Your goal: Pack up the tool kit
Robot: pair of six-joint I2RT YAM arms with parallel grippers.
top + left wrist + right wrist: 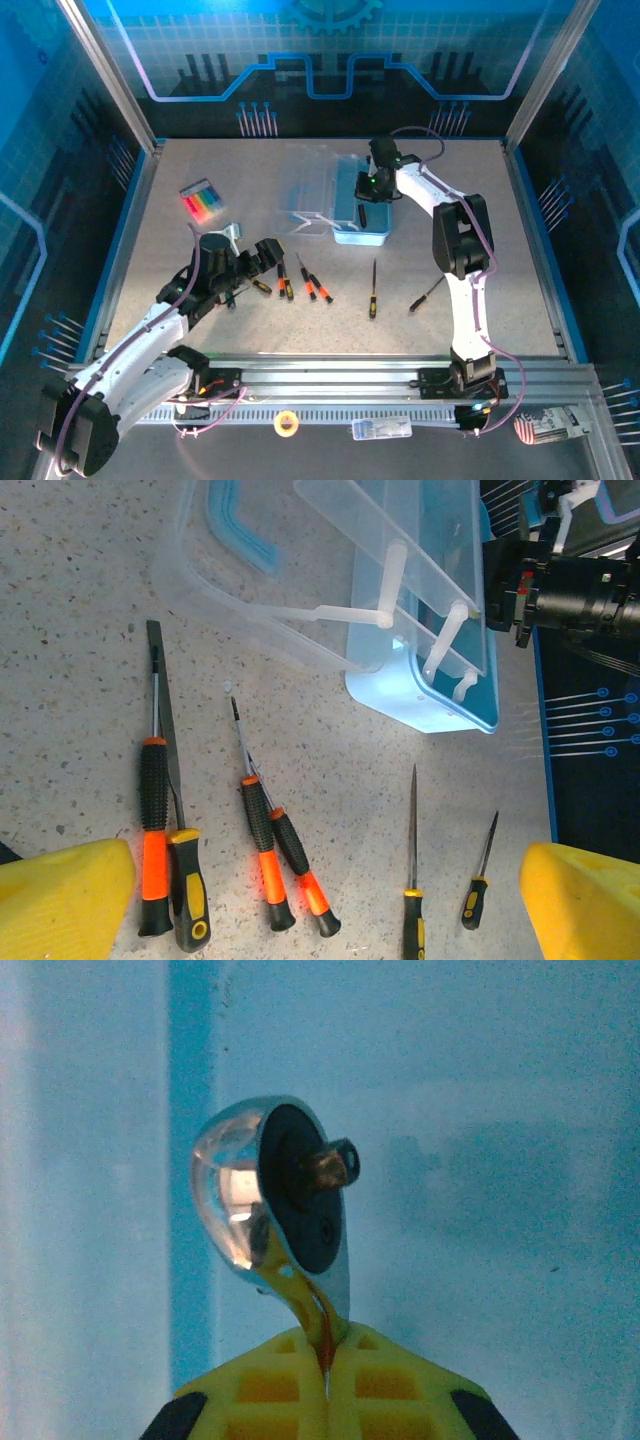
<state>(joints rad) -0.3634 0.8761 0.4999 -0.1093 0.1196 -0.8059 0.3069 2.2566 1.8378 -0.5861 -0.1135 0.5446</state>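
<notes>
Right gripper (pixel 326 1372) clamps ratchet (pixel 288 1195) handle.

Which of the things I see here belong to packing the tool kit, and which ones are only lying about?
For the job: blue case, ratchet, screwdrivers on the table, coloured set (probably).

Lying about: yellow roll, clear packet, striped item, all by the front rail.

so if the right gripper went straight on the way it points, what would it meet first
Likely the floor of the blue box, and the ratchet clamped in the right gripper would touch it first; how far off it is remains unclear.
</notes>
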